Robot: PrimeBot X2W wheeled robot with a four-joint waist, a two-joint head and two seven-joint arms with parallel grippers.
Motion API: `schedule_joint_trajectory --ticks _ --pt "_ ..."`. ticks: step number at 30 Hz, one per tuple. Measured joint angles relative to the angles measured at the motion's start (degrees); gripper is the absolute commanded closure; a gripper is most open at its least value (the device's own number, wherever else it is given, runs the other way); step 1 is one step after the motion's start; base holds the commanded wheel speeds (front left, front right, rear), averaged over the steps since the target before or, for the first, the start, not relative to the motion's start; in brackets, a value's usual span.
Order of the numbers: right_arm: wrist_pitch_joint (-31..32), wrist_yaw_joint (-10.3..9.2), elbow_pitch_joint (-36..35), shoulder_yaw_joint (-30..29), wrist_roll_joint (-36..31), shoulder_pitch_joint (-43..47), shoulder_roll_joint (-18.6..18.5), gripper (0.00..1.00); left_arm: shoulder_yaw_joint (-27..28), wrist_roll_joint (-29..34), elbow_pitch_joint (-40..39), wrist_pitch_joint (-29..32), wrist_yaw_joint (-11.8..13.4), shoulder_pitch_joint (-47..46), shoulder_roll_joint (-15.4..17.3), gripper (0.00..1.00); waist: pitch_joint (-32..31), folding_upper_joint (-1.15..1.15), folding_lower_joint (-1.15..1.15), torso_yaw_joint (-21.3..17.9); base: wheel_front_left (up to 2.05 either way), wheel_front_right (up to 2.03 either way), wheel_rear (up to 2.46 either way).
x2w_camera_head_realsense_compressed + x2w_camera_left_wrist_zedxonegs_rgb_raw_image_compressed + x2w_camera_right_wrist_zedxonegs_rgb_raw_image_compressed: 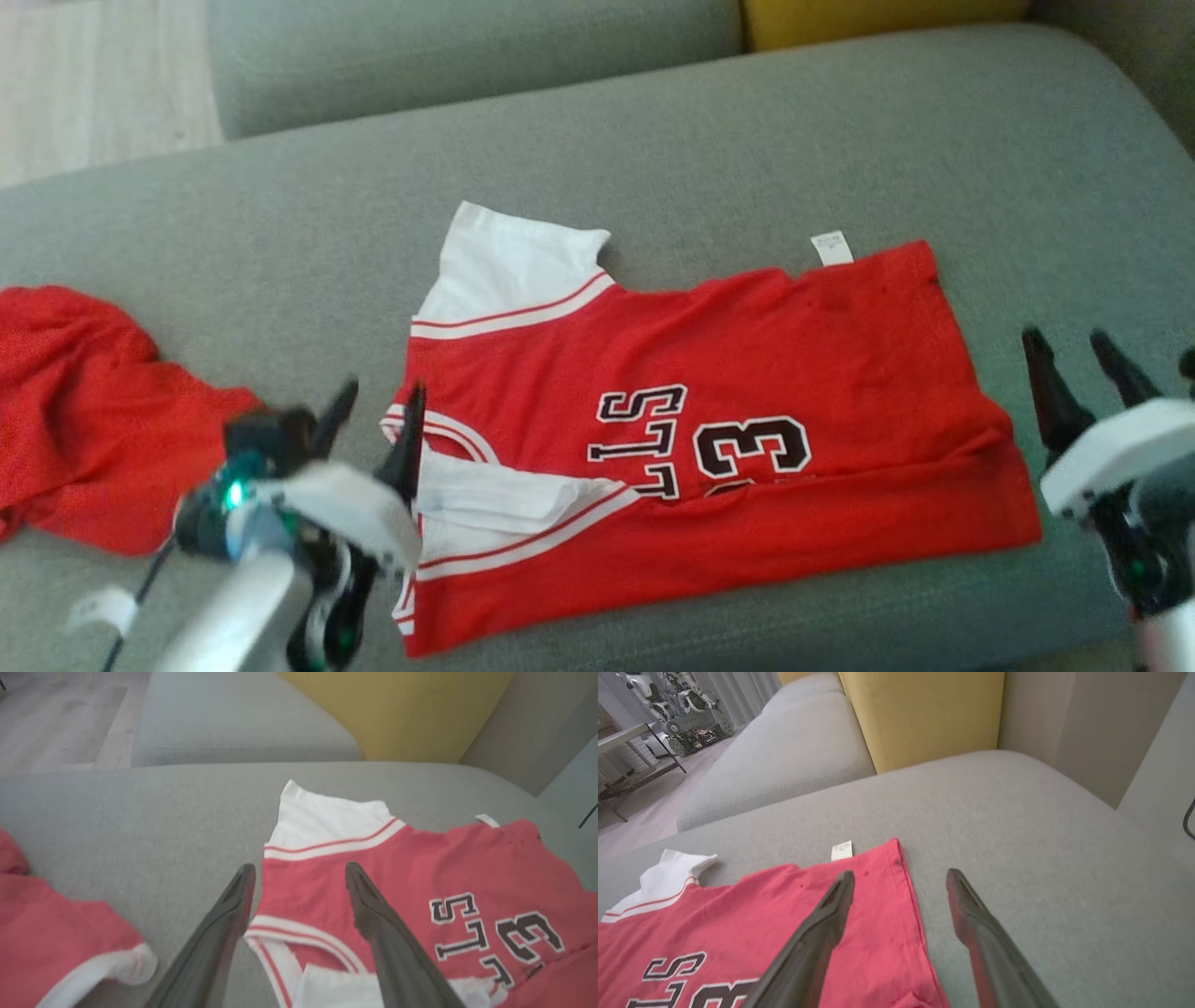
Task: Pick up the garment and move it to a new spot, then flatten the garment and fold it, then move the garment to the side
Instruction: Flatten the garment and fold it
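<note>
The red-and-white mesh jersey [747,373] is laid on the grey fabric sofa cushion [747,140] between the left hand [383,387], at one end, and the right hand [1064,336], just beside the other, both released.

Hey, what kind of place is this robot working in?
Likely a living room or lounge: a grey sofa seat holds the red jersey, a yellow cushion stands behind, wood-look flooring beyond.
</note>
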Motion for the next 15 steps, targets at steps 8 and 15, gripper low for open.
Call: schedule_joint_trajectory --ticks 8,15 --pt "-8.68 0.00 1.49 4.39 -2.20 -8.77 1.47 0.00 0.14 1.09 4.99 1.87 -6.08 -15.24 -0.89 0.00 5.88 0.00 0.00 -2.27 0.00 0.00 0.00" --pt "-11.44 0.00 4.66 8.24 -3.83 -16.92 2.01 0.00 -1.98 2.10 15.49 11.26 -13.06 -30.43 0.62 0.00 12.50 0.00 0.00 -4.52 0.00 0.00 0.00"
